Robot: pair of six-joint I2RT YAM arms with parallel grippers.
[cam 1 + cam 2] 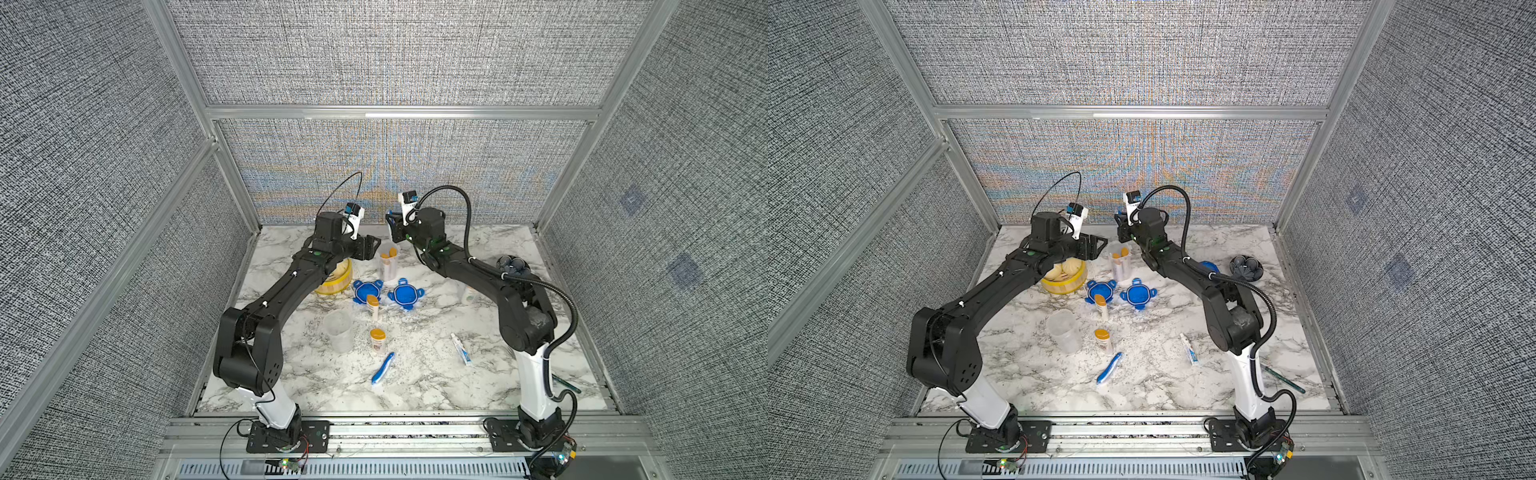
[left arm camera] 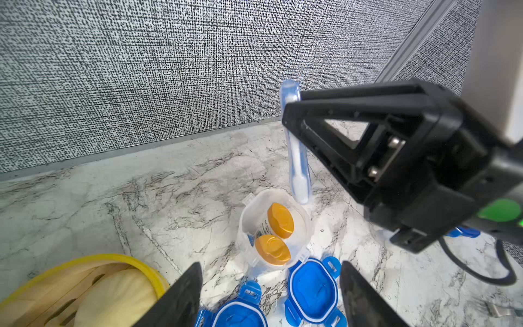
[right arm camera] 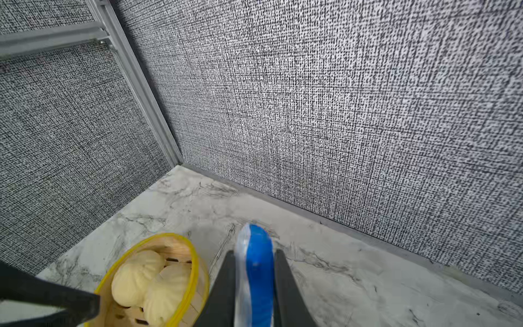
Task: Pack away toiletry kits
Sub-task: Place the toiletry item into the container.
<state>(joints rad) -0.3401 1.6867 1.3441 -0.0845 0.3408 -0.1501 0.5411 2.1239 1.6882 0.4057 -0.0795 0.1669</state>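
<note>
A folding toothbrush (image 3: 256, 283) is pinched by the right gripper (image 3: 254, 254), jar (image 2: 246, 223) just below its fingers; left gripper (image 2: 270, 266) held wide, empty.

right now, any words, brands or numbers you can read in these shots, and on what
No text can be read.
orange-capped bottle by the empty jar: label print, too small.
toothpaste tube: blue print, blurred.
bottle in the far jar: dark print, too small.
</note>
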